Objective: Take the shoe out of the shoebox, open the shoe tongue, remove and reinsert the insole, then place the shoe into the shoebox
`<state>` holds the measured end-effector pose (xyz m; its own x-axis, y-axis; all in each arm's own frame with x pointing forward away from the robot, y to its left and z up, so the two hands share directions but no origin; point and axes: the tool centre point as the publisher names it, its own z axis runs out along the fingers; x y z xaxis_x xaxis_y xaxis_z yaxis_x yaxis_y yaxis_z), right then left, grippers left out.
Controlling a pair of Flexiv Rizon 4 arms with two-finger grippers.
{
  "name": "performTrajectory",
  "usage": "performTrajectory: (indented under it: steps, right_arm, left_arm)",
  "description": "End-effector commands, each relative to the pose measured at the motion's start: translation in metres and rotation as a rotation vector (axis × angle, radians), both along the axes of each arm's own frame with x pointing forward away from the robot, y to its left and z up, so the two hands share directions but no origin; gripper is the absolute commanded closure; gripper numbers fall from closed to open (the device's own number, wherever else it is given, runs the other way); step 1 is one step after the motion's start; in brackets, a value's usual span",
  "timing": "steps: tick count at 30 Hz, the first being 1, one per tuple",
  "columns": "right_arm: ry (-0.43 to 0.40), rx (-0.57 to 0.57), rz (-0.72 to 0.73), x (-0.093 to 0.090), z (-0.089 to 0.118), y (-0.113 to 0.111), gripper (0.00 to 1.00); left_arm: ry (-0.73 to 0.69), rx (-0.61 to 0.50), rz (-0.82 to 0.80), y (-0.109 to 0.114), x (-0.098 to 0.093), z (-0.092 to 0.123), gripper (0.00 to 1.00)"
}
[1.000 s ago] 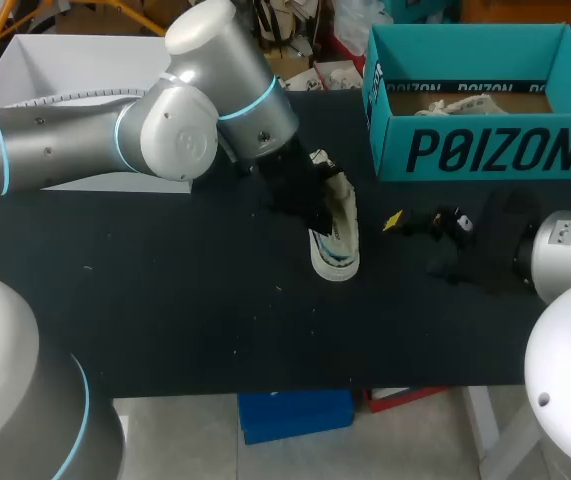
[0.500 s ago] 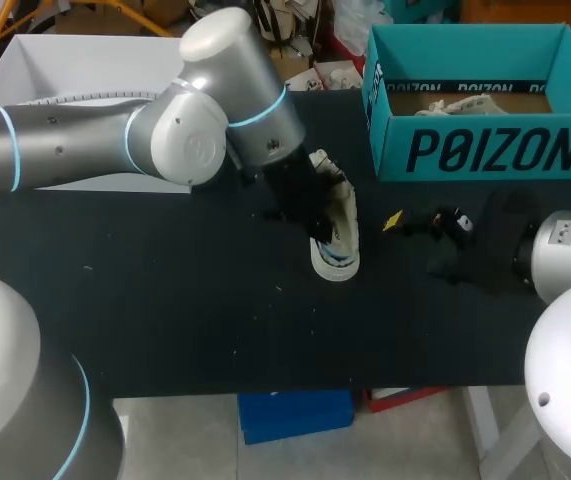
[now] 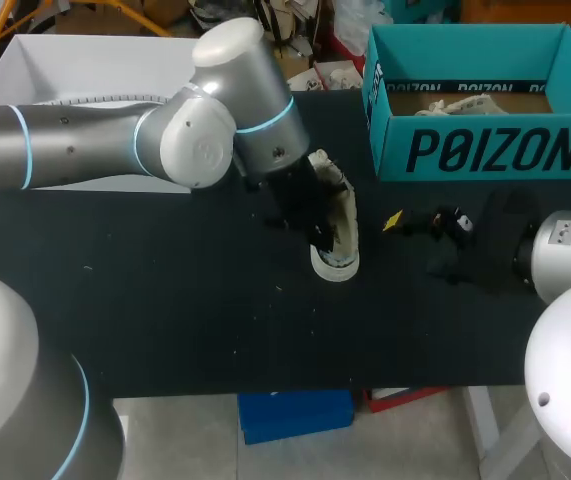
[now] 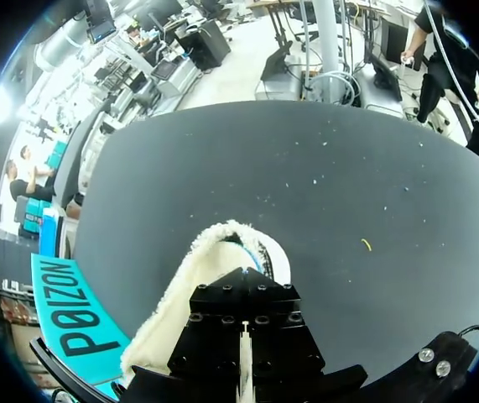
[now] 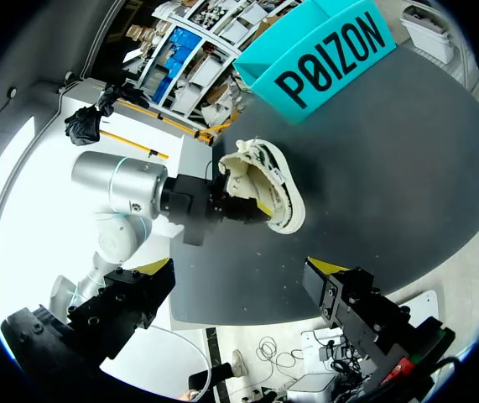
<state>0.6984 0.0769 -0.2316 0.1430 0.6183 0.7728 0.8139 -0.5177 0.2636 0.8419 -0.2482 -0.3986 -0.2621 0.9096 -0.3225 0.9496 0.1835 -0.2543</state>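
Since a second ago your left arm has swung a little toward the shoebox, and your left gripper sits slightly further along the shoe. The shoe and your right arm have kept their places.

The shoe lies on the black table, out of the shoebox and just beside its near corner, between your two grippers. Your left gripper is pressed into the shoe's opening. Its black body hides the contact, so you cannot tell whether it grips. Your right gripper stands wide, holds nothing, and is near the shoe but apart from it.

The shoe is pale cream with a fleecy collar, a rounded end and thin blue lines inside. The shoebox is teal cardboard, open-topped. The tabletop is matte and speckled.

Your left arm, silver with blue rings, comes in from the left, bends at a bulky joint and angles down onto the shoe.
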Motion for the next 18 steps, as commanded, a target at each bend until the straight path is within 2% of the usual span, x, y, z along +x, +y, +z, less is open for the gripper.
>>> performTrajectory:
  steps: [1,8,18]
  right_arm:
    - [0.025,0.049,0.047,-0.001,-0.005,-0.005,0.00]
    - [0.025,0.049,0.047,-0.001,-0.005,-0.005,0.00]
    - [0.025,0.049,0.047,-0.001,-0.005,-0.005,0.00]
  left_arm:
    - [0.011,0.033,-0.015,-0.011,0.007,-0.011,1.00]
    - [0.015,0.099,-0.039,-0.013,0.015,-0.024,1.00]
    - [-0.005,0.121,-0.076,-0.027,0.022,-0.018,1.00]
